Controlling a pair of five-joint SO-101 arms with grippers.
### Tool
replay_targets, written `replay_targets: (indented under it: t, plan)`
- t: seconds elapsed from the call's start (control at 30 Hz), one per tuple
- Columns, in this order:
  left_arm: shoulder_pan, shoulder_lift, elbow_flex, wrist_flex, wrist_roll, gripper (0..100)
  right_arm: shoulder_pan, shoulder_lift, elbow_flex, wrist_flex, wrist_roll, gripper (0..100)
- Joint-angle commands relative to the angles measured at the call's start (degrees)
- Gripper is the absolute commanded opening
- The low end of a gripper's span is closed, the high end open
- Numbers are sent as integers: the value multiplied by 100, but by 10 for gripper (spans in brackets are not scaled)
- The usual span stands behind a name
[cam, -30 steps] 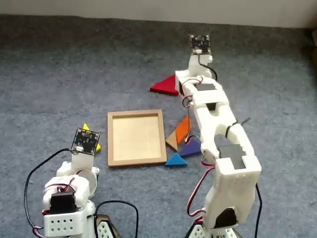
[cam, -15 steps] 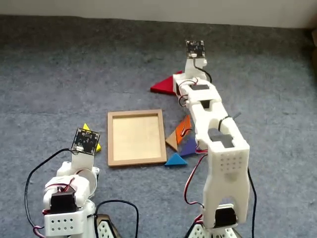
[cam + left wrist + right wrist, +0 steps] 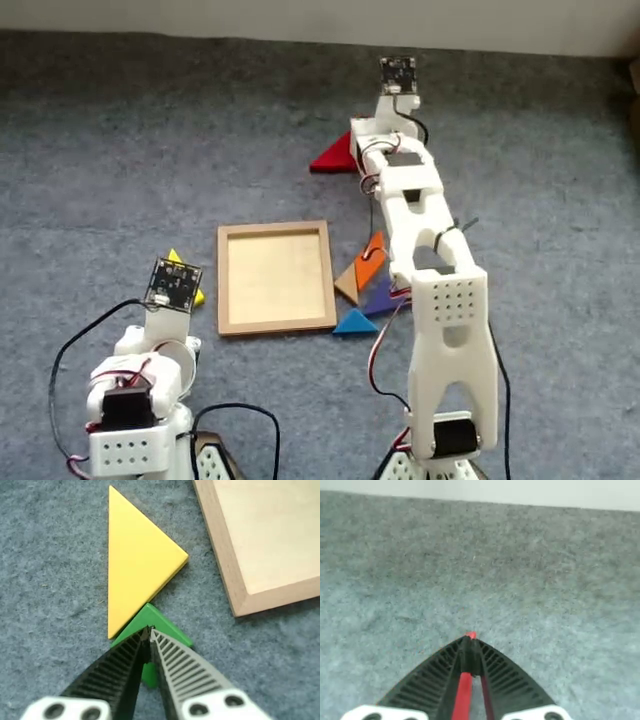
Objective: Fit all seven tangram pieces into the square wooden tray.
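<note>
The right tool [image 3: 470, 642] is pressed together and pinches the flat red triangle [image 3: 464, 692] by its edge. A small red tip pokes out just past the tool's tips. From above, the rest of the red triangle sticks out to the tool's left side. I cannot tell if it touches the grey carpet surface [image 3: 150, 150].

The square wooden tray [image 3: 275, 228] lies well behind the right tool, back toward the arm's base and off to its left. Nothing is in the tray. Four pieces sit behind this tool too, in a bunch under its arm and just beside the tray's edge: a flat orange piece [image 3: 370, 258], a brown piece [image 3: 349, 283], a purple piece [image 3: 385, 297] and a small blue triangle [image 3: 354, 322].

The left tool [image 3: 148, 632] has its two sides pressed together at the tips. It is over a small green piece [image 3: 165, 625], which lies flat on the surface right under the tips. A flat yellow triangle [image 3: 135, 560] lies just ahead of the tips, and one corner of it touches the green piece. The tray is near this tool, ahead and to its right, apart from both of these pieces.
</note>
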Motion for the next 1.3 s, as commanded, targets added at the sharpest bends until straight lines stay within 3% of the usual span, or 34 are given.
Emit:
replay_targets:
  t: [0.0,0.43,0.93,1.17,1.27]
  plan:
    - [-101,-57,110,26,35,23,84,-523,-101,-75,9,5]
    - [-101,-57,110,26,35,23,66,-848,1218,-22,53,5]
    - [-101,-57,110,26,35,23,-110,-2958,2193,4286,62,5]
    - [-101,-57,110,26,35,23,-110,-3873,2281,4567,1574,8]
    - [-101,-57,110,26,35,23,-277,-3987,2237,4470,1591,9]
